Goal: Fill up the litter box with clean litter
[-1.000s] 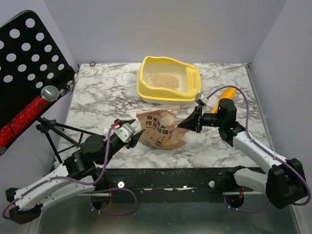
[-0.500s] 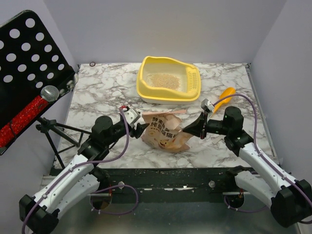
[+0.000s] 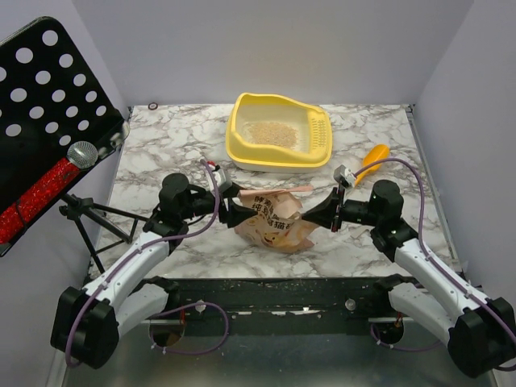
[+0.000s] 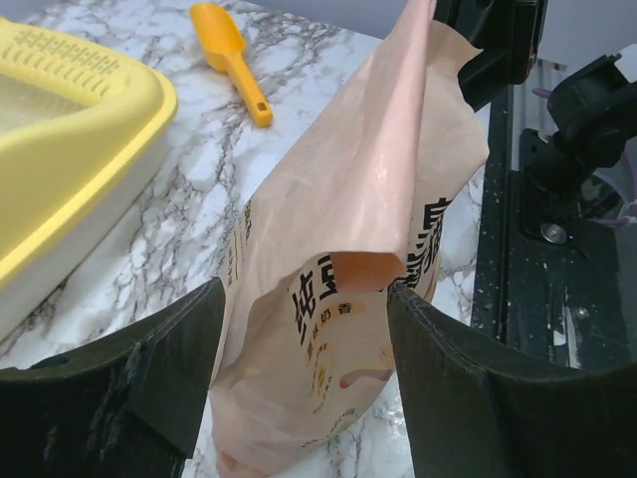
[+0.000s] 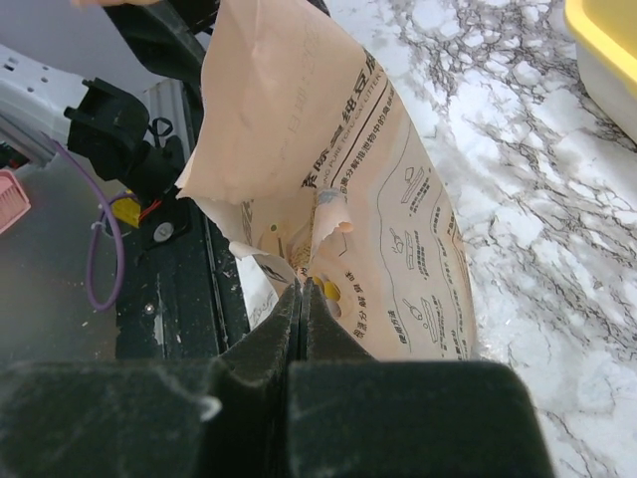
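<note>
The pale-yellow litter box stands at the back middle of the marble table, and its near wall shows in the left wrist view. A patch of clean litter lies inside it. A tan printed paper bag stands crumpled in front of the box. My right gripper is shut on the bag's right edge, pinching the paper at its tips. My left gripper is open at the bag's left side, with the bag between its wide-apart jaws.
A yellow-orange scoop lies right of the box, also seen in the left wrist view. A black perforated stand on a tripod hangs over the table's left edge. A black rail runs along the near edge.
My left arm swung in from the near left and its open jaws now straddle the bag. My right gripper stayed shut on the bag's edge and barely moved.
</note>
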`<state>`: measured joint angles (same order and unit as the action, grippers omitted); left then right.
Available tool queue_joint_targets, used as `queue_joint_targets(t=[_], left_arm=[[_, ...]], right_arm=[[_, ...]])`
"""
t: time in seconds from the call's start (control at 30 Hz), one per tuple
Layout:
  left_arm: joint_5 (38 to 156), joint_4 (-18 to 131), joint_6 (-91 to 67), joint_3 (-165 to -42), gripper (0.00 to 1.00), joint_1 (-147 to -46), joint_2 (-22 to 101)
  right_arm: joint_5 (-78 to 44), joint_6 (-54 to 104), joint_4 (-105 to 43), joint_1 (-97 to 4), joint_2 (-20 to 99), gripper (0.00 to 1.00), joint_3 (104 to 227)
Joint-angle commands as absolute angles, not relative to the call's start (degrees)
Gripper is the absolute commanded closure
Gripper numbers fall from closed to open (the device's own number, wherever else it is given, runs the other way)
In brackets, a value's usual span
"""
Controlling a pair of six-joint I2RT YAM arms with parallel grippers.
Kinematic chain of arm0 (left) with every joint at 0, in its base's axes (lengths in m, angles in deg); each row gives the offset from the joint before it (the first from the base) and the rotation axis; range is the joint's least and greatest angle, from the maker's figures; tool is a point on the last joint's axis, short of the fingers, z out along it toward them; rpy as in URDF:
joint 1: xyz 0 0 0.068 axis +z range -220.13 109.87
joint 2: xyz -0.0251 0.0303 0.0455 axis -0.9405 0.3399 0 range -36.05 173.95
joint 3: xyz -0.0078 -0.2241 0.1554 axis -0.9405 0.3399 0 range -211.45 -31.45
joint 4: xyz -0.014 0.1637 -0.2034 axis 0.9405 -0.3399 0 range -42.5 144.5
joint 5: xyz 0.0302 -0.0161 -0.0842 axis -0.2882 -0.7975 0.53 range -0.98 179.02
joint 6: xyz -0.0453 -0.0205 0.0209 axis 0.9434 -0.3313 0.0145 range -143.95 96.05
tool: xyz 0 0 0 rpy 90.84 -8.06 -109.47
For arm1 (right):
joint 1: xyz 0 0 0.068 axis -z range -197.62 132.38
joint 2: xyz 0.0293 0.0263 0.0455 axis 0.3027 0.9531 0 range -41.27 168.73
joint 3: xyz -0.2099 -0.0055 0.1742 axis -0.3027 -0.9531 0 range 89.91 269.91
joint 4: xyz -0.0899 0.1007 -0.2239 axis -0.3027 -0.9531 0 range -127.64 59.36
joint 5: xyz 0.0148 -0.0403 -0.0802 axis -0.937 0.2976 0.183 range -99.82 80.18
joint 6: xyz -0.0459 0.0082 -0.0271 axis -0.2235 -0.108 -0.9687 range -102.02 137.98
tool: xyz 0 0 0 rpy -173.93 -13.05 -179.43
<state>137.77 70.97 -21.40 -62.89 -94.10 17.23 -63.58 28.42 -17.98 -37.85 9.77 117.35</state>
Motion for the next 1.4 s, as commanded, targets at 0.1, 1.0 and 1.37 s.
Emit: queue_joint_targets(t=[0.1, 1.0, 1.37], left_arm=[[146.77, 81.84, -16.38, -62.21, 0.28, -92.28, 23.71], [129.98, 54.60, -10.86, -60.20, 1.00, -90.88, 3.68], [136.48, 52.59, -1.55, -60.71, 1.00, -90.17, 6.66]], right_arm=[[-65.02, 31.43, -11.48, -37.57, 7.24, 1.00, 115.40], [-66.94, 55.15, -17.20, -33.71, 12.59, 1.00, 114.26], [-76.62, 69.47, -10.70, -29.84, 21.31, 1.00, 111.45]])
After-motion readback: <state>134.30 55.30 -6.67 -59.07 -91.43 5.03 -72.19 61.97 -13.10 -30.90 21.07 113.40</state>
